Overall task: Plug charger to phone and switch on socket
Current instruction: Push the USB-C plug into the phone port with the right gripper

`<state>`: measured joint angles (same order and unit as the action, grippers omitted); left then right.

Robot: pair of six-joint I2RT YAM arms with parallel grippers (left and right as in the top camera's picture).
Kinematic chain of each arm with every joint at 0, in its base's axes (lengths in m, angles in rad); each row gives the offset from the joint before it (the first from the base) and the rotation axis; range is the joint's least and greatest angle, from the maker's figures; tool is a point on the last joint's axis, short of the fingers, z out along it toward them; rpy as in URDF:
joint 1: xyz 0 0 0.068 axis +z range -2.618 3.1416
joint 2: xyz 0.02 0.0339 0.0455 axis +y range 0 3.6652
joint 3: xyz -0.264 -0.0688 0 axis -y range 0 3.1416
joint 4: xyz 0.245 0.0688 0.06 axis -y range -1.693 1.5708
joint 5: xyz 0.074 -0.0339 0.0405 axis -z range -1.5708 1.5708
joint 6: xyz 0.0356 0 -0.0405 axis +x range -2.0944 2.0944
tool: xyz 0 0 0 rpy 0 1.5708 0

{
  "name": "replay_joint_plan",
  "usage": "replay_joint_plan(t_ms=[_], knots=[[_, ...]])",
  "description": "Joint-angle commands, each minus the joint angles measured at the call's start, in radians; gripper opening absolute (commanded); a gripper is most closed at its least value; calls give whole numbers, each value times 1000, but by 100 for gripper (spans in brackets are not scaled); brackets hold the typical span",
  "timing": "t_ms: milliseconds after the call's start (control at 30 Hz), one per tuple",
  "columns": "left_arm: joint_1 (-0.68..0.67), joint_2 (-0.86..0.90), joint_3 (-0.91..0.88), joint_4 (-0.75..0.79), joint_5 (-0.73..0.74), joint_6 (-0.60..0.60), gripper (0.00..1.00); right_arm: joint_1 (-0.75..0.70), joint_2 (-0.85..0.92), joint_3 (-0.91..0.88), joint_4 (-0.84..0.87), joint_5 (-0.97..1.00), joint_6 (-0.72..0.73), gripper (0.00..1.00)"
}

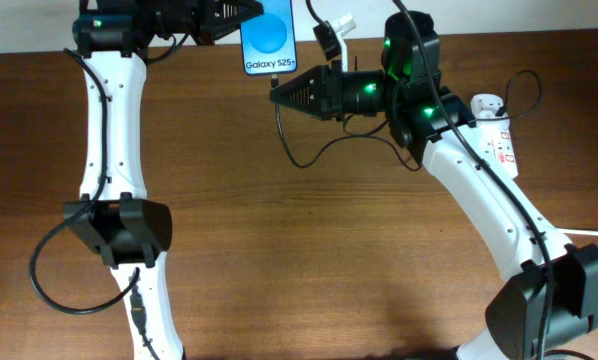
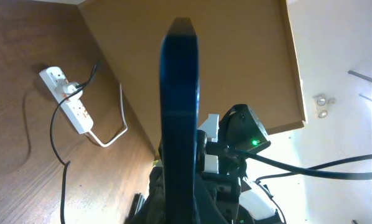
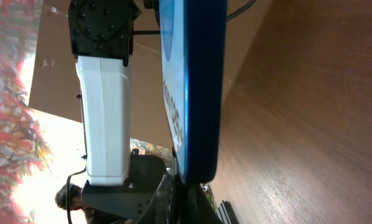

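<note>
My left gripper (image 1: pixel 229 18) is shut on the phone (image 1: pixel 269 38) and holds it off the table at the far edge, blue screen up, the "Galaxy S25+" strip toward the near end. In the left wrist view the phone (image 2: pixel 180 93) stands edge-on out of the jaws (image 2: pixel 180 202). My right gripper (image 1: pixel 277 92) is shut on the tip of the charger (image 1: pixel 304 163), right at the phone's near end. In the right wrist view the phone's end (image 3: pixel 201 81) sits just above the jaws (image 3: pixel 192 193); the tip itself is hidden. The socket (image 1: pixel 499 135) lies at the right.
The socket (image 2: pixel 68 99) has a white plug (image 1: pixel 484 103) in it and a thick white cord (image 1: pixel 589 232) running off to the right. The black charger cable loops over the table under my right arm. The left arm's white link (image 3: pixel 102 112) stands to the left of the phone.
</note>
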<state>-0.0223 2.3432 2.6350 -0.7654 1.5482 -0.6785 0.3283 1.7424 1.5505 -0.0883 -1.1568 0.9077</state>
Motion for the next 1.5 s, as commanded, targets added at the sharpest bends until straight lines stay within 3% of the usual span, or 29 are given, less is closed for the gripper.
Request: replay_joint_plan(t_ms=[0,1200,1467], knots=[[-1,-32,19,6,26,-11,0,24,14,11,7,17,-9,4],[-1,-32,19,6,26,-11,0,-14,14,11,18,25,-8,4],[-2,-32,19,18,26,-10,0,-15,14,11,85,13,68,4]])
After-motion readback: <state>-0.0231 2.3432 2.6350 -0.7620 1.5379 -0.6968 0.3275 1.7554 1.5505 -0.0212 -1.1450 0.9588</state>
